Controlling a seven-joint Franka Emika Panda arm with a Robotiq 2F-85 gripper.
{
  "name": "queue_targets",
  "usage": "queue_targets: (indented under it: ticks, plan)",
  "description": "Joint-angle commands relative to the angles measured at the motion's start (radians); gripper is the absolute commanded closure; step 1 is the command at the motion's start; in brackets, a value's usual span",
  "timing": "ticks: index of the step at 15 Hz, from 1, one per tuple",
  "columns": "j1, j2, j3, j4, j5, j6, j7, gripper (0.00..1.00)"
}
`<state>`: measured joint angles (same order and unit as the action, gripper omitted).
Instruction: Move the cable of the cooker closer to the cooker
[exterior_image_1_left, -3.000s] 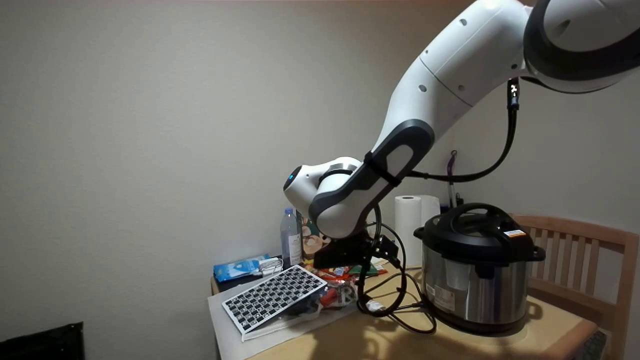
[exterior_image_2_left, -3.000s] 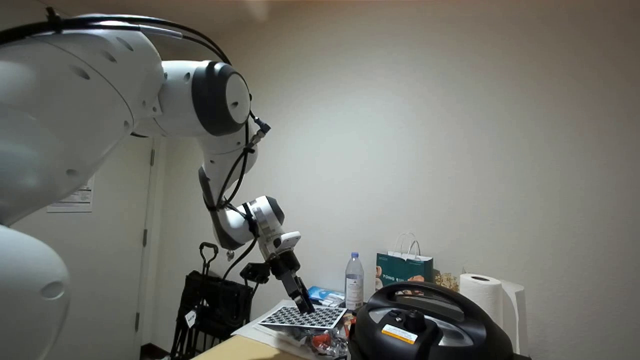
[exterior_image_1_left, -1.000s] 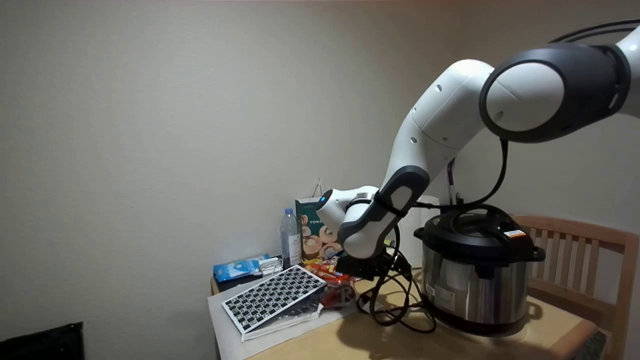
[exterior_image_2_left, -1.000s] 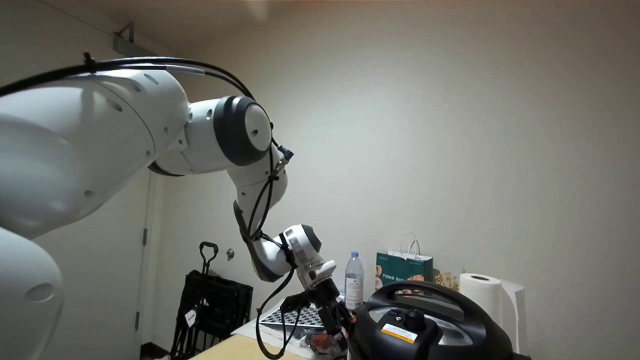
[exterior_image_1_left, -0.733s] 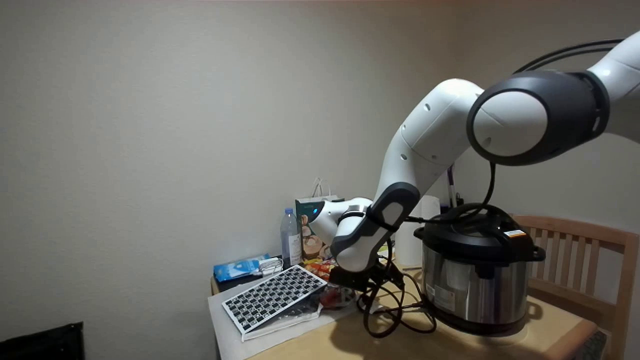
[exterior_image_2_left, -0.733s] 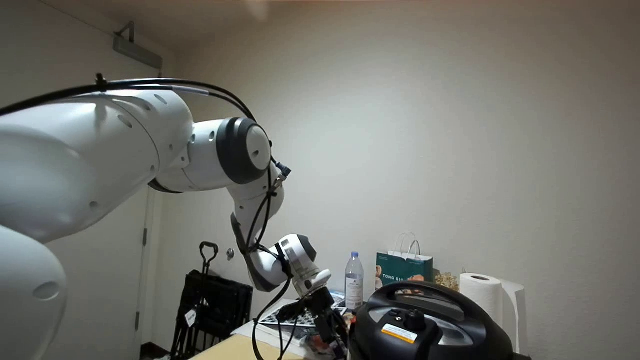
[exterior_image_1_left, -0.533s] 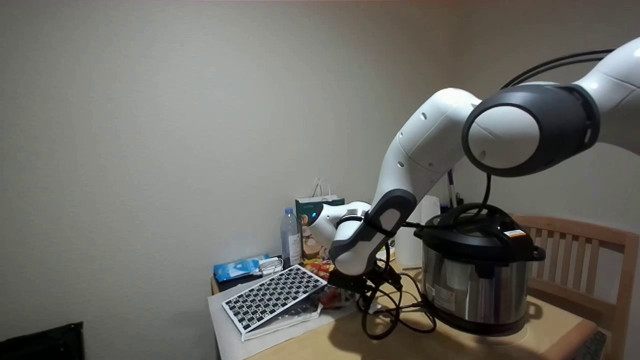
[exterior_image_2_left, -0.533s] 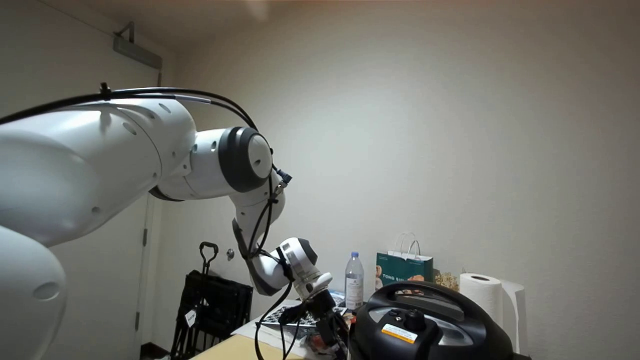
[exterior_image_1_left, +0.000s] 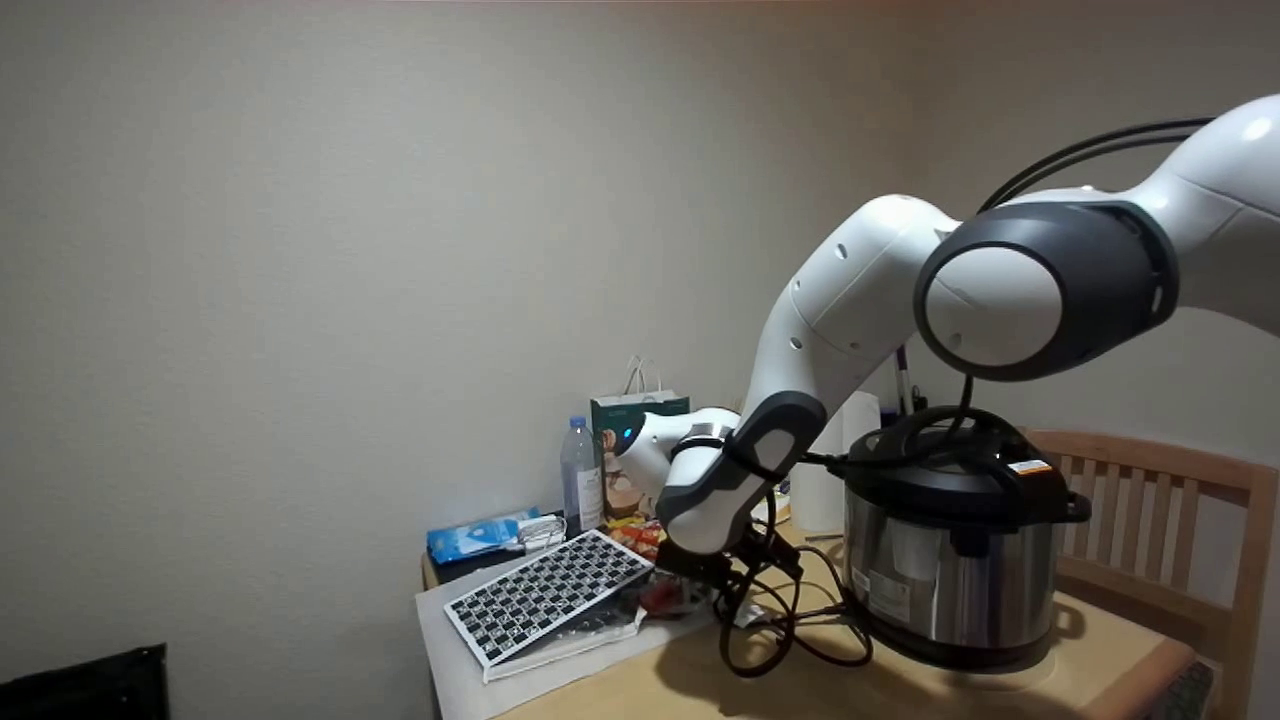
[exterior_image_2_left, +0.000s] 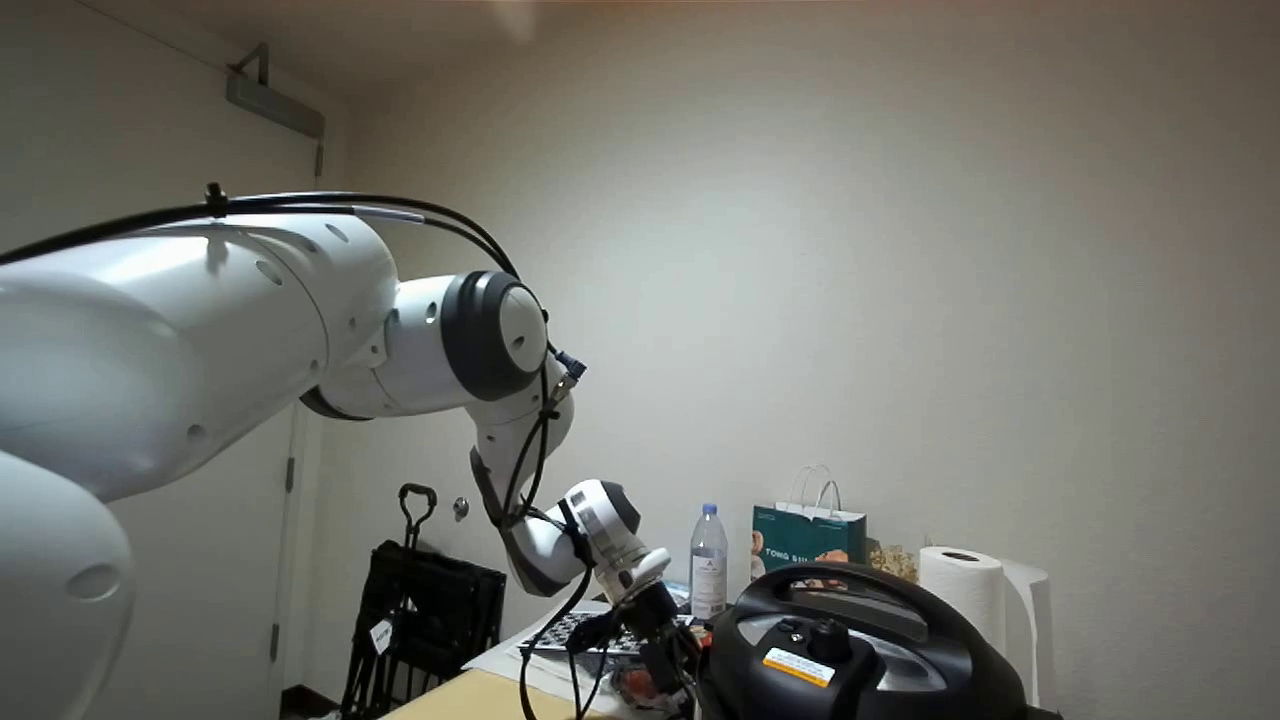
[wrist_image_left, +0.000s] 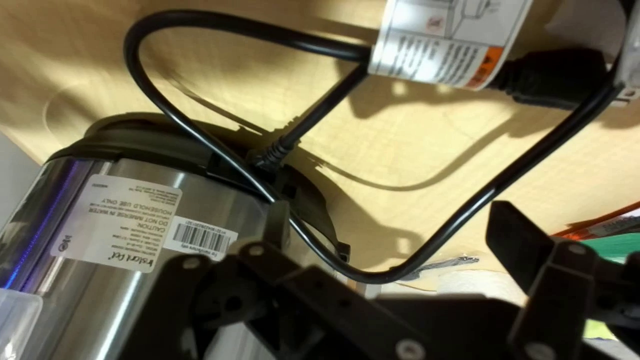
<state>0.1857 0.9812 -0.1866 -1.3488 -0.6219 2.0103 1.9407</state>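
Note:
The cooker (exterior_image_1_left: 950, 590) stands on the table, silver with a black lid; its lid (exterior_image_2_left: 860, 640) fills the lower part of an exterior view. Thin and black, the cable (wrist_image_left: 463, 216) leaves a plug low on the cooker (wrist_image_left: 215, 200) and makes a loose raised loop in the wrist view. A white tag (wrist_image_left: 445, 45) with an orange patch hangs on it. Cable (exterior_image_1_left: 848, 664) also lies on the wood beside the cooker's base. My gripper (wrist_image_left: 391, 220) is open, its fingers on either side of the loop's low bend, not closed on it. In an exterior view my gripper (exterior_image_2_left: 672, 665) is partly behind the lid.
Left of the arm lie a checkered panel (exterior_image_1_left: 550, 595) and plastic-wrapped snack bags (exterior_image_1_left: 640, 540). A bottle (exterior_image_1_left: 581, 475), a green paper bag (exterior_image_2_left: 810, 535) and a paper-towel roll (exterior_image_2_left: 960, 590) stand behind. A wooden chair (exterior_image_1_left: 1160, 520) is beyond the cooker.
Over three seconds the arm has come down and the gripper has shifted from over the panel toward the cooker's side. Within the last half second it sinks only slightly. The cooker has not moved.

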Motion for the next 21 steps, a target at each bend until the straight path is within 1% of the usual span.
queue_targets:
  ticks: [1,5,6,7,9,10,12,13,15,17,19,21]
  plan:
    - [-0.013,0.091,-0.01,0.124,0.043,-0.03,-0.024,0.0]
    - [-0.01,0.15,-0.028,0.202,0.038,-0.014,-0.029,0.0]
    - [-0.01,0.161,-0.03,0.219,0.04,-0.013,-0.031,0.11]
    - [-0.011,0.171,-0.029,0.236,0.044,-0.016,-0.037,0.26]
    - [-0.012,0.192,-0.028,0.273,0.053,-0.032,-0.049,0.39]
    - [-0.008,0.196,-0.031,0.283,0.059,-0.059,-0.054,0.46]
    - [-0.004,0.181,-0.032,0.281,0.061,-0.166,-0.147,0.58]
    - [-0.002,0.166,-0.04,0.267,0.047,-0.197,-0.182,0.63]
    - [-0.017,0.137,-0.041,0.244,0.038,-0.245,-0.282,0.75]
    - [-0.027,0.126,-0.059,0.236,0.026,-0.276,-0.361,0.88]
    - [-0.047,0.119,-0.062,0.239,0.044,-0.322,-0.435,0.99]
    - [-0.063,0.124,-0.064,0.252,0.053,-0.36,-0.476,1.0]
